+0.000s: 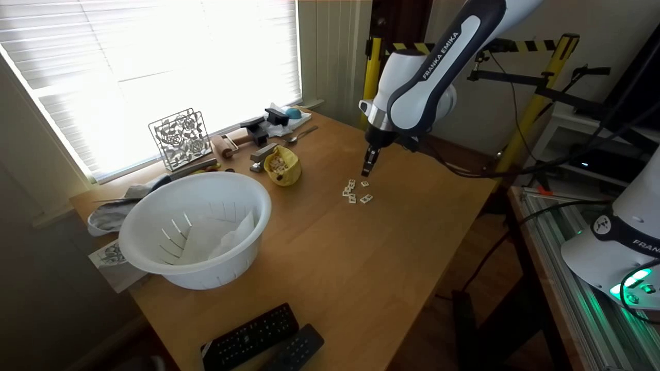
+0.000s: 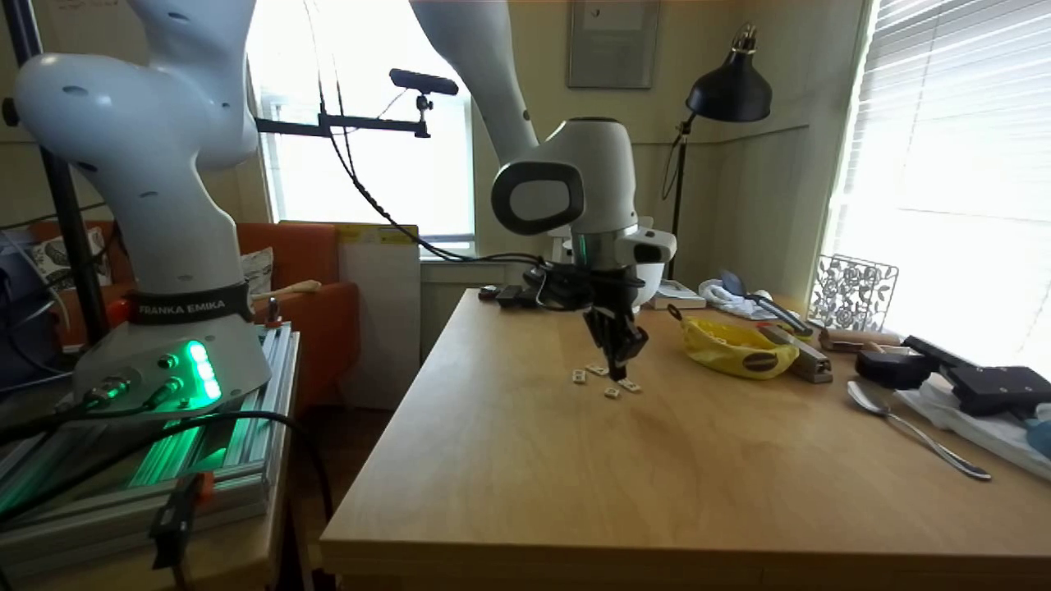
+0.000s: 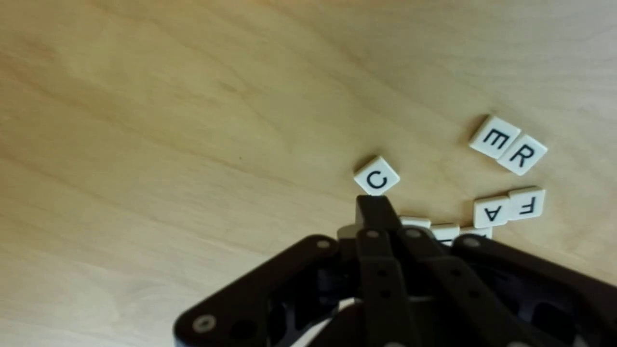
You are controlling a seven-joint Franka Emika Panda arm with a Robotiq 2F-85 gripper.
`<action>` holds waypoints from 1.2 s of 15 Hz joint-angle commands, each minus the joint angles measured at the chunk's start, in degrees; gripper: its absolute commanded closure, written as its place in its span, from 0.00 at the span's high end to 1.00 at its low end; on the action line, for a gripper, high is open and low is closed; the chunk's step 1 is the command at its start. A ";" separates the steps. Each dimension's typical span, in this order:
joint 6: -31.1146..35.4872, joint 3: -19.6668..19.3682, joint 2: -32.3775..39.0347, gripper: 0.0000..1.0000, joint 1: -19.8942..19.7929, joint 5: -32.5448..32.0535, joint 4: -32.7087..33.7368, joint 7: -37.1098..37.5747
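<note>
My gripper [image 3: 378, 205] is shut, with its fingertips together and no object visible between them. It hangs pointing down above the wooden table, seen in both exterior views. Just past the fingertips in the wrist view lies a white letter tile marked C [image 3: 377, 177]; its lower corner meets the finger's outline, and contact cannot be told. To the right, the E tile [image 3: 494, 137] sits against the R tile [image 3: 522, 154], and the A tile [image 3: 491, 212] joins the F tile [image 3: 527, 203]. Several more tiles [image 3: 444, 232] are partly hidden behind the fingers.
A yellow banana-shaped pouch [image 2: 731, 357] holding small pale pieces stands near the tiles. A large white basin [image 1: 211, 265], dark remotes [image 1: 252, 335], a spoon [image 2: 915, 437] and a metal rose-pattern holder [image 1: 180, 139] also rest on the table [image 1: 330, 257].
</note>
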 commanded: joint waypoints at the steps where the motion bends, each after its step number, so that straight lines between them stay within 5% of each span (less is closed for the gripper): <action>1: 0.02 -0.11 0.33 0.00 0.92 1.27 0.22 3.19; 18: 1.18 -5.63 2.42 0.00 6.28 2.60 0.25 19.16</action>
